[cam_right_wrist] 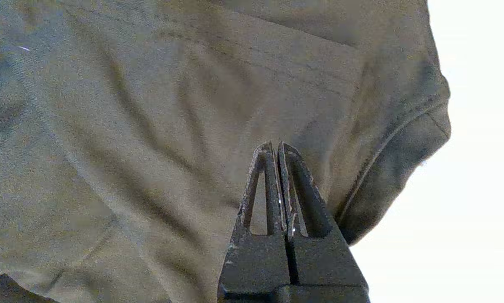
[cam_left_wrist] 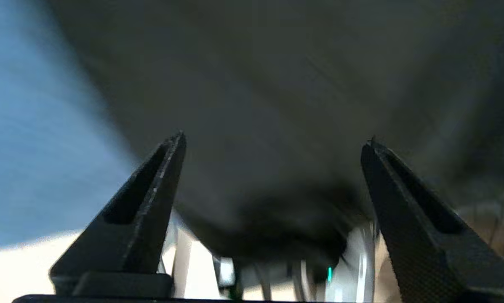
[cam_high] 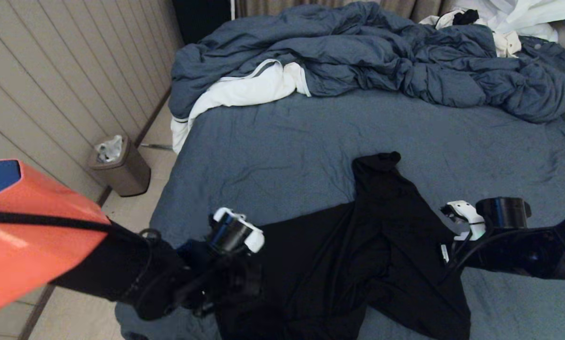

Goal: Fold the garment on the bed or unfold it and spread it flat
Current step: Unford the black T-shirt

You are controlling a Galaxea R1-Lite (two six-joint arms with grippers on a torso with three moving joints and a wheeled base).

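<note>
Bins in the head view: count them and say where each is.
1. The bin stands on the floor by the wall, left of the bed; others could be hidden behind the left arm.

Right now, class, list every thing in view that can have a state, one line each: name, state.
garment: crumpled, partly spread on the bed, one sleeve pointing away.
bed: sheet bare in the middle.
duvet: rumpled at the far end.
bin: lined, standing on the floor.
left gripper: open, holding nothing.
right gripper: shut, over the garment.

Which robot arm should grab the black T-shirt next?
Probably the left. The left gripper has its jaws wide open over the black T-shirt at the bed's near edge; the right gripper is shut.
</note>
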